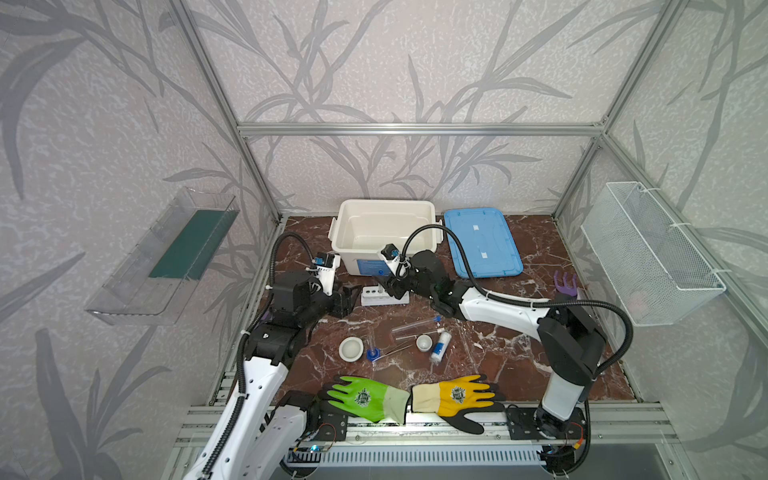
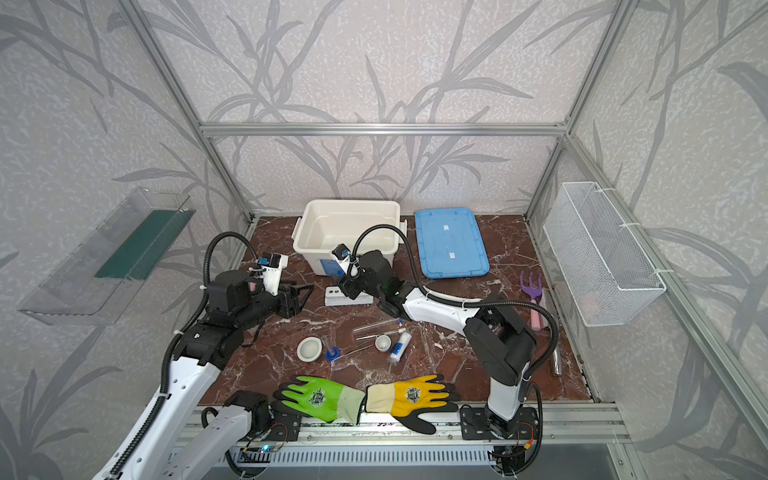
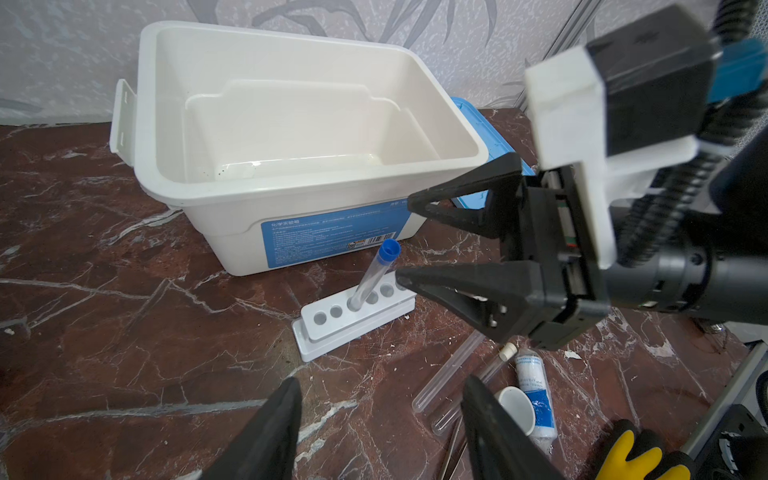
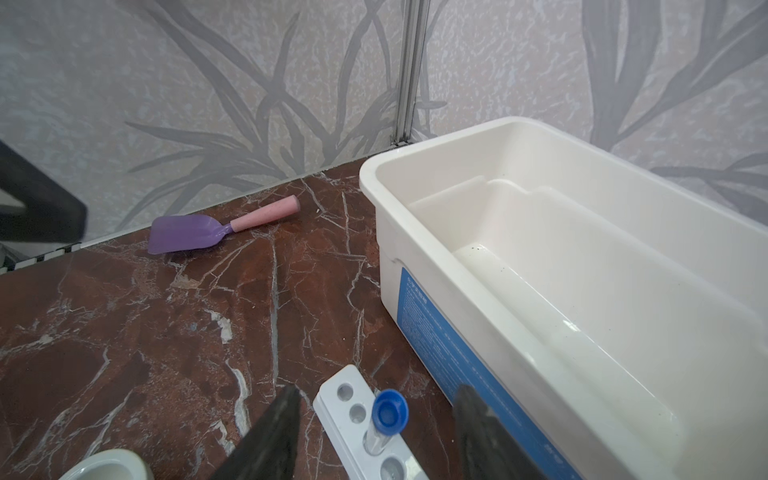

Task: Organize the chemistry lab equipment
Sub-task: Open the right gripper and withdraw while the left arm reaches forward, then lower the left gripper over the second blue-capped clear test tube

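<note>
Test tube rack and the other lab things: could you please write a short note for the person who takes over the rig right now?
Left gripper: open, empty, beside the rack.
Right gripper: open, jaws either side of the blue-capped tube, not gripping it.
Done: that tube stands in the rack, in front of the white box.
Left: loose tubes, larger dish, smaller dish, cylinder, tweezers and bottle lie mid-table.

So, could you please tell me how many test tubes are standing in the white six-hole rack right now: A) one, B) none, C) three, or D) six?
A: a single blue-capped test tube stands, leaning a little, in one hole of the white rack, and the other holes that show are empty.
</note>
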Action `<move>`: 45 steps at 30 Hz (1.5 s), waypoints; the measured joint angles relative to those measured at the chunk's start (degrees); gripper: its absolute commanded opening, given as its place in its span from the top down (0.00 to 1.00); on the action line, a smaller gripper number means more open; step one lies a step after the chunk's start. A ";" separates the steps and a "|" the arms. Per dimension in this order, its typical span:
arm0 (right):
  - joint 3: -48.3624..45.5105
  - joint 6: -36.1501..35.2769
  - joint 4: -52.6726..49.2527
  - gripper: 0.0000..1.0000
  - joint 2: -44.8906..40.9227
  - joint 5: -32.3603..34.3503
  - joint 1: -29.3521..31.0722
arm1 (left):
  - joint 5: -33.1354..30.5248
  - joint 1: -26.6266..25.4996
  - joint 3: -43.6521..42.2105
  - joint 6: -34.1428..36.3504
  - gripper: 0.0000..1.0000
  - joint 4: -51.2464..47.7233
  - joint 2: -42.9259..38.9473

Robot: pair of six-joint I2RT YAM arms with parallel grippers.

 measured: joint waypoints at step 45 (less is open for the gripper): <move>-32.28 20.50 -8.17 0.43 -40.50 -5.03 -25.64 | -12.11 -30.69 9.60 14.73 0.50 -0.66 39.10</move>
